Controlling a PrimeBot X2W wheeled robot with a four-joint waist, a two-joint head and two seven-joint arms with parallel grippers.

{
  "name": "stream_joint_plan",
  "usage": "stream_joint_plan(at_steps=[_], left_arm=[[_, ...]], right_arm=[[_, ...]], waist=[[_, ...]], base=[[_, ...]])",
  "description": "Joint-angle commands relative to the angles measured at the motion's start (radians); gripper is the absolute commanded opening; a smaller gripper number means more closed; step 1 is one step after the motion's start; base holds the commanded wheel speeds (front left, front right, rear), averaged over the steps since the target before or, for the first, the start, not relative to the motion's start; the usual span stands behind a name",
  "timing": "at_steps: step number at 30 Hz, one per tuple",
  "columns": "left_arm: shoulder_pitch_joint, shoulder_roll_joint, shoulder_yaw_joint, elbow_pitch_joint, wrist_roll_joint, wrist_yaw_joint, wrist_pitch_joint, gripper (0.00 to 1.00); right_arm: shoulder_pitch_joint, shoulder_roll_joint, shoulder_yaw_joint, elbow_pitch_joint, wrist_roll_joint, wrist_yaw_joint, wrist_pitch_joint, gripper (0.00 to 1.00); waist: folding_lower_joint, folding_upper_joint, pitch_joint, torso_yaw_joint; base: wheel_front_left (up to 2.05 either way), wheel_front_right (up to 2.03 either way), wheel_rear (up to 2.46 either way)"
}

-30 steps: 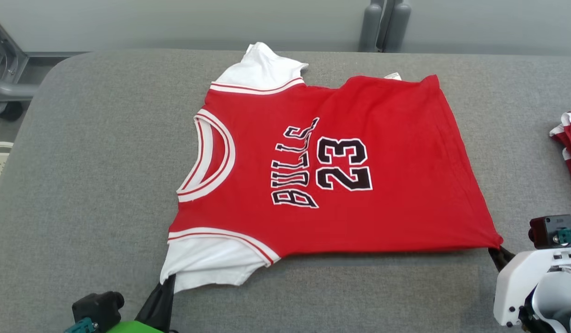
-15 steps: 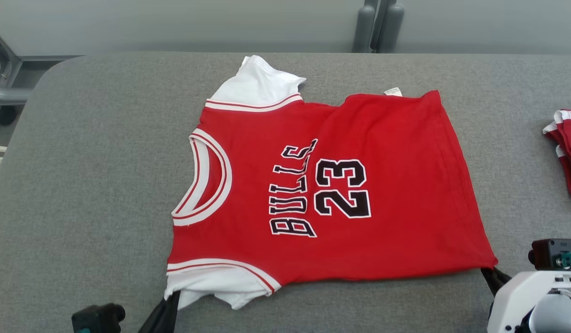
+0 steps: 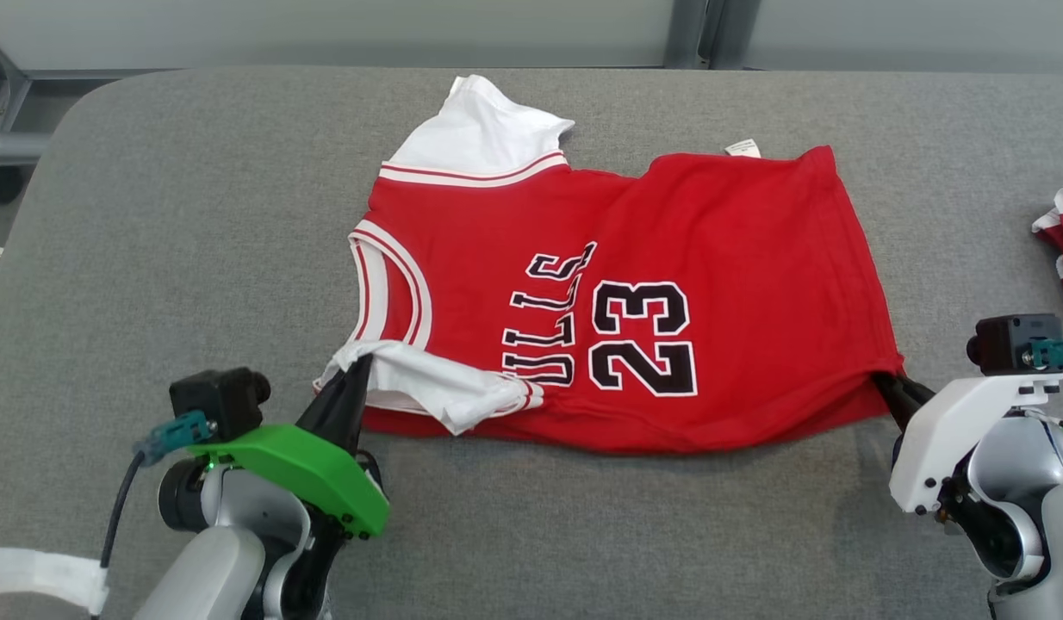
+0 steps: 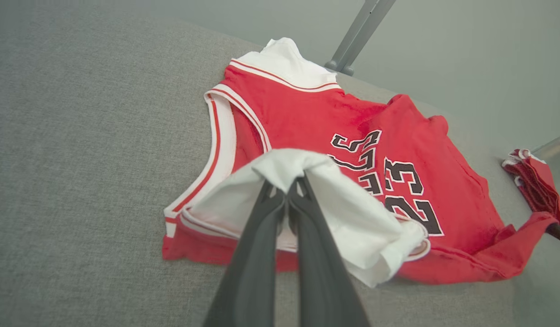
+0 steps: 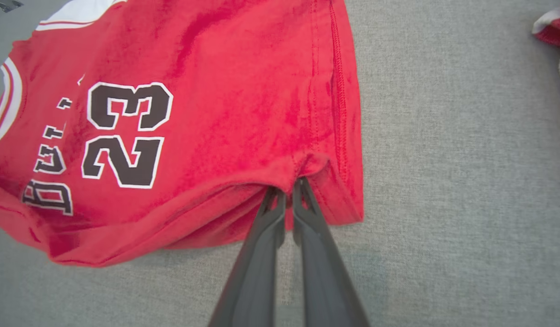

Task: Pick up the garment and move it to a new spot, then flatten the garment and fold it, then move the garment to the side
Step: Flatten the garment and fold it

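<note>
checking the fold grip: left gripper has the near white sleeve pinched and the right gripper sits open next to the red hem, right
Not quite. The right gripper is shut on the red hem corner of the Bulls jersey, not open beside it; the right wrist view shows it. The left gripper does pinch the white sleeve.

Soft red cloth jersey (image 3: pixel 738 258), matt grey fabric table (image 3: pixel 195 215), smooth dark fingers (image 4: pixel 255 254)
</note>
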Motion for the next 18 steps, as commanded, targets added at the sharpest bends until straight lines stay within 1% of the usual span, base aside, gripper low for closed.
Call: stream_joint_plan(at_steps=[1, 3, 7, 13, 18], left_arm=[[-0.034, -0.007, -0.003, 0.024, 0.018, -0.007, -0.004, 0.00], [-0.080, -0.031, -0.007, 0.077, 0.015, -0.017, -0.011, 0.00], [-0.153, -0.064, -0.015, 0.191, 0.028, -0.035, -0.026, 0.00], [-0.221, -0.082, -0.033, 0.315, 0.051, -0.057, -0.044, 0.00], [-0.252, -0.101, -0.027, 0.383, 0.042, -0.075, -0.069, 0.00]], right_arm=[[-0.023, -0.006, 0.003, 0.017, 0.007, -0.001, -0.008, 0.00], [-0.047, -0.017, 0.006, 0.053, -0.002, -0.001, -0.015, 0.00], [-0.088, -0.017, -0.006, 0.112, -0.022, -0.001, -0.040, 0.00], [-0.136, -0.006, 0.004, 0.171, -0.026, -0.001, -0.079, 0.00], [-0.177, -0.020, 0.027, 0.212, -0.031, -0.001, -0.100, 0.00]], waist=[[0.0000, 0.0000, 0.005, 0.002], [0.0000, 0.0000, 0.011, 0.005], [0.0000, 0.0000, 0.021, 0.008], [0.0000, 0.0000, 0.039, 0.007], [0.0000, 0.0000, 0.054, 0.010]], base=[[0.00, 0.00, 0.00], [0.00, 0.00, 0.00], [0.00, 0.00, 0.00], [0.00, 0.00, 0.00], [0.00, 0.00, 0.00]])
